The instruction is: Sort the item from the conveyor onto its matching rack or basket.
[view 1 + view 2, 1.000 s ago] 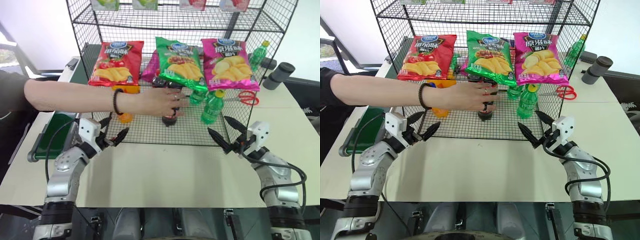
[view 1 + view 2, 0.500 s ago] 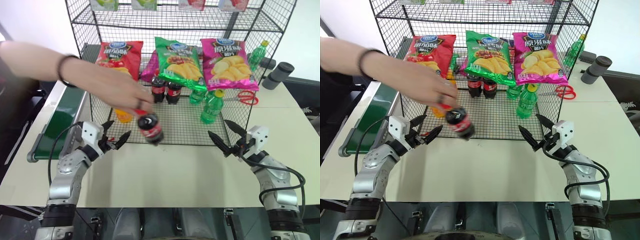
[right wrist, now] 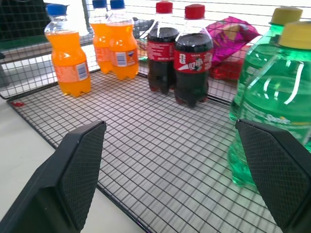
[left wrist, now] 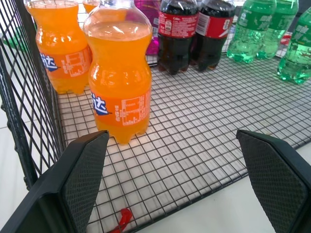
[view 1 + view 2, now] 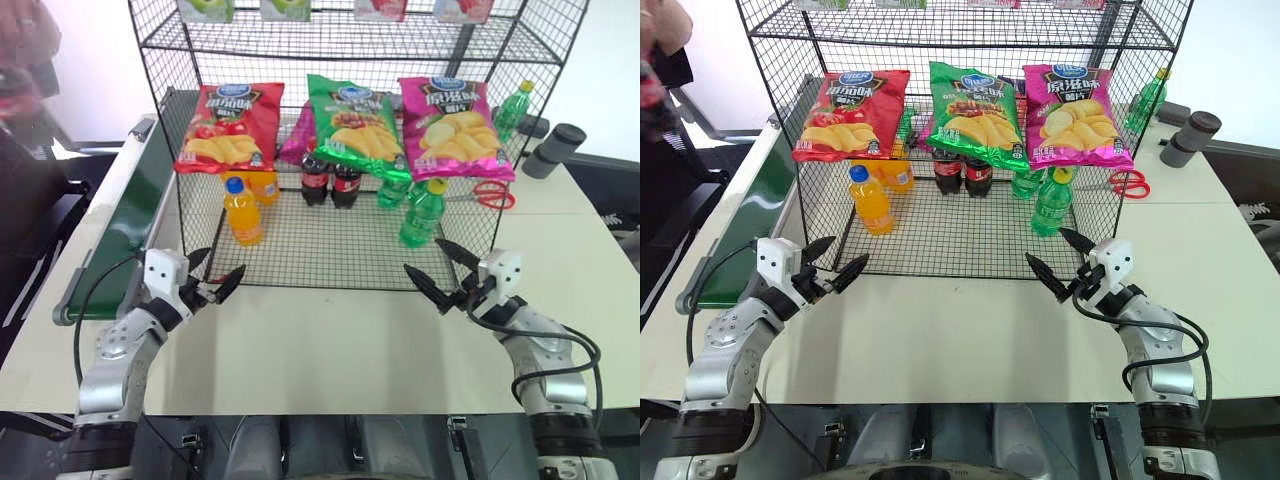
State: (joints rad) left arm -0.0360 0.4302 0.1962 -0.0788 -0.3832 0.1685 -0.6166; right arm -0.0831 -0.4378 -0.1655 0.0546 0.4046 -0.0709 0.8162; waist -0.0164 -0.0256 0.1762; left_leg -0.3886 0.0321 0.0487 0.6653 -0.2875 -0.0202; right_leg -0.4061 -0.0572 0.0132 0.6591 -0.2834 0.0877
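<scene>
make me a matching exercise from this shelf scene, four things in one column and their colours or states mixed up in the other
Things:
1. front soda bottle in the basket
2. two cola bottles
3. left gripper
4. scissors on the table

Colour or state:
A. red handles
B. open and holding nothing
C. orange drink, blue cap
D. dark drink, red labels, standing side by side

Pairs: 1-C, 2-D, 3-B, 4-A

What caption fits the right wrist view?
Open right gripper faces the wire basket holding orange soda bottles, two cola bottles and green bottles.
</scene>
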